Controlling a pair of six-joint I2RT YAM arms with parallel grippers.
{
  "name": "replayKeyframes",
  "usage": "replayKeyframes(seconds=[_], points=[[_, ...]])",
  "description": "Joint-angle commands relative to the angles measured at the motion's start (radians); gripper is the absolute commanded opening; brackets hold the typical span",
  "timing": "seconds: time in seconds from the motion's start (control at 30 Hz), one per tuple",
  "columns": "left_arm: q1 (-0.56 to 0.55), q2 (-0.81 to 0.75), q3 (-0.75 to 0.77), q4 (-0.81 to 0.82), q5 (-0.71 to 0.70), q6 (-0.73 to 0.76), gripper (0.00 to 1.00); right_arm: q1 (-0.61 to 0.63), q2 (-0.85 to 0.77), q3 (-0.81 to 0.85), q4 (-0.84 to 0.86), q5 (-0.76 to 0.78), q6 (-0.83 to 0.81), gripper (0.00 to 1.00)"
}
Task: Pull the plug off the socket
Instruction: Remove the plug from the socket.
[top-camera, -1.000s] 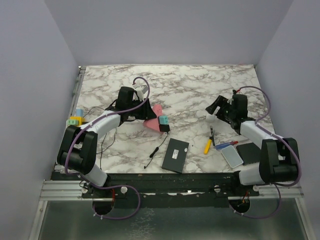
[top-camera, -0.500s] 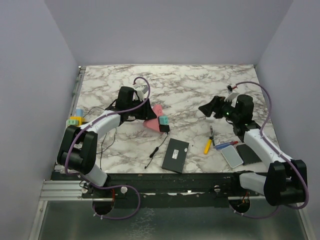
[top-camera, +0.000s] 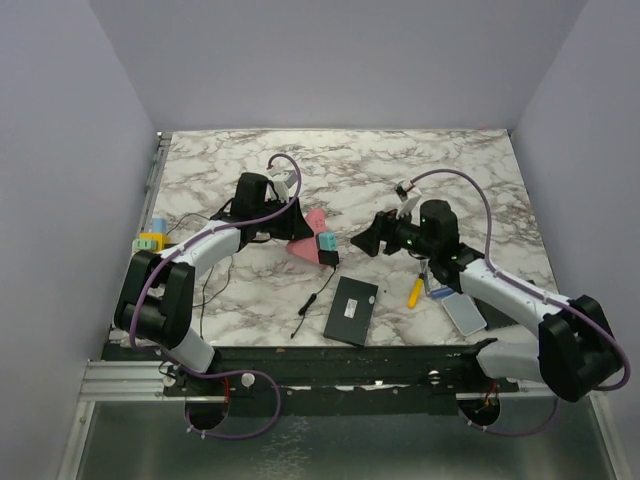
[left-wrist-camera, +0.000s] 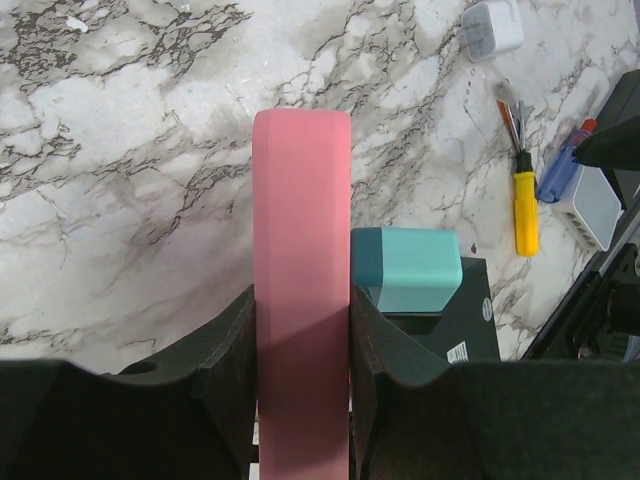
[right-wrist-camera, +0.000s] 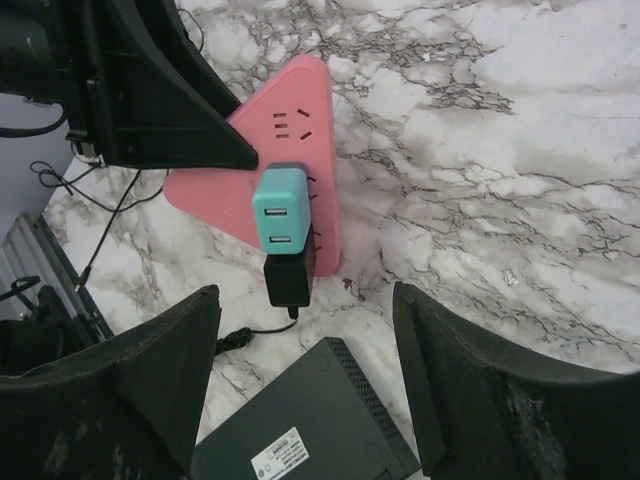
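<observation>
Pink plastic is sitting between the two pads of my left gripper (left-wrist-camera: 300, 335): I am clamping the socket block (left-wrist-camera: 300, 200) by its flat sides, both fingers (left-wrist-camera: 228, 350) pressing against it. The teal plug (right-wrist-camera: 280, 208) is sitting in the block's face, near the corner farthest from my left gripper, and it is showing two small slots on its outer end. A black adapter (right-wrist-camera: 290, 280) is touching the plug's end and hanging just past the block's edge.

My right gripper (right-wrist-camera: 305, 297) is hovering near the plug end of the block with its fingers (right-wrist-camera: 150, 390) spread apart, gripping nothing and touching nothing.

A black box (right-wrist-camera: 300, 430) is lying just beside the block, on the adapter's side. It is carrying a white sticker (right-wrist-camera: 272, 446) with printing too small for me to read. A yellow-handled screwdriver (left-wrist-camera: 524, 212) is lying well apart from the block, beyond the box. I am making out no brand name anywhere.
</observation>
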Motion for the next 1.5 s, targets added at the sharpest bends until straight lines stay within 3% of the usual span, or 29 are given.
replayKeyframes(seconds=[0.0,0.4,1.13,1.47], points=[[0.004,-0.002,0.022,-0.032,0.010,0.028,0.00,0.074,0.065,0.014,0.081,0.115,0.035,0.74],[-0.013,-0.002,0.024,-0.030,-0.003,0.025,0.00,0.246,0.315,0.178,0.051,0.255,-0.020,0.66],[-0.013,0.004,0.026,-0.030,-0.010,0.025,0.00,0.247,0.419,0.264,0.007,0.289,-0.002,0.39],[-0.013,0.001,0.025,-0.031,-0.013,0.024,0.00,0.250,0.425,0.251,0.009,0.280,0.007,0.38]])
